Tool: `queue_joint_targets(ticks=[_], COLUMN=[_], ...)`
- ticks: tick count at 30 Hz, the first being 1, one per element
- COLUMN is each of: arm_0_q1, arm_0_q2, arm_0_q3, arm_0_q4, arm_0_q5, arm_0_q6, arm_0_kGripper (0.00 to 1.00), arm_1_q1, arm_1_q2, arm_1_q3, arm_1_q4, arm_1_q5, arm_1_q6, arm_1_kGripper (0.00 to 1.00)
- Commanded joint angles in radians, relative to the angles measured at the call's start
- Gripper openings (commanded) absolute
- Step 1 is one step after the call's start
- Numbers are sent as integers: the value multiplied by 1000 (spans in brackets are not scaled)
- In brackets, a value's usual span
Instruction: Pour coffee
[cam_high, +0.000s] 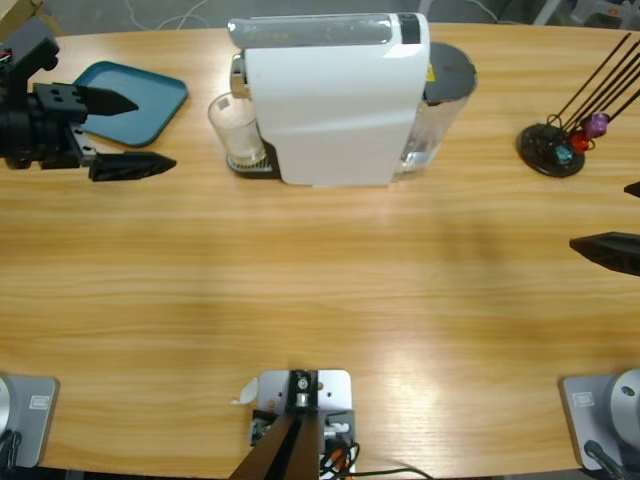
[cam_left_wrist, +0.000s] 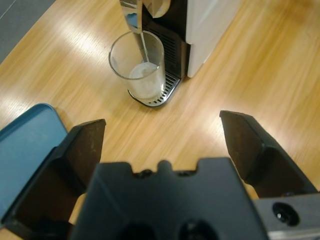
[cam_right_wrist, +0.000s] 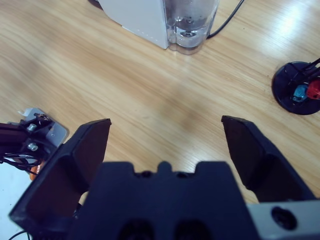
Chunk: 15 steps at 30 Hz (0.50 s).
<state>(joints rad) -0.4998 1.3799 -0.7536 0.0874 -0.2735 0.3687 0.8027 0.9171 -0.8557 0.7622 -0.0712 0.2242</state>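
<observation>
1. High view: a white coffee machine (cam_high: 335, 100) stands at the desk's (cam_high: 320, 290) far middle, a clear glass (cam_high: 236, 130) on its drip tray. The left gripper (cam_high: 135, 133) hovers beside a teal tray (cam_high: 140, 95), jaws released. The right gripper (cam_high: 615, 220) shows only at the right edge, near a capsule stand (cam_high: 552, 148).
2. Left wrist view: jaws spread wide and empty, aimed at the glass (cam_left_wrist: 137, 67), which holds a little whitish liquid under the spout.
3. Right wrist view: jaws released, nothing between them; the water tank (cam_right_wrist: 190, 22) lies ahead.
</observation>
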Motion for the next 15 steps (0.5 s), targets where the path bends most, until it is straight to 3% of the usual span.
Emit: queue_joint_targets(ticks=[1,15], arm_0_q1=[15,14], arm_0_q2=[109,122], arm_0_q3=[26,19], arm_0_q4=[-69,-72], arm_0_q5=[-1,-5], arm_0_q6=[16,16], arm_0_kGripper=[1000,1000], arm_1_q1=[8,7], arm_1_q2=[25,29], arm_1_q3=[15,14], arm_1_q4=[12,14], arm_1_q5=[-17,-18], arm_1_q6=[14,14], arm_1_kGripper=[1000,1000])
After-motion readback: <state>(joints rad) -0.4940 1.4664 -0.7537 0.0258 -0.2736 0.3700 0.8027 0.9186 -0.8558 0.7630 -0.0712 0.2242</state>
